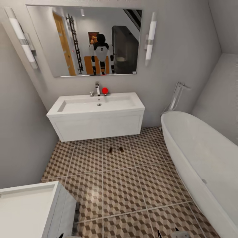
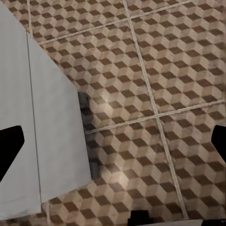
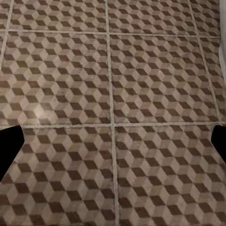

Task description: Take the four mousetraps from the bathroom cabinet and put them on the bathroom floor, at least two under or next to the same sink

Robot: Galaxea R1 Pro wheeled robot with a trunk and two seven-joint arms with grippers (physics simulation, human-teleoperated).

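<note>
Two mousetraps (image 1: 110, 149) (image 1: 121, 149), small dark brown slips, lie side by side and slightly apart on the cube-patterned bathroom floor (image 1: 132, 191), just in front of the white sink (image 1: 96, 105); their long axes point roughly toward the vanity. The left gripper (image 2: 113, 141) and right gripper (image 3: 113, 141) hang over bare tiles, fingertips spread wide, holding nothing. A white bathtub (image 1: 201, 155) stands to the right.

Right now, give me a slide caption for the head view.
Two mousetraps lie on the bathroom floor just in front of the wall-hung sink, bathtub alongside.
</note>
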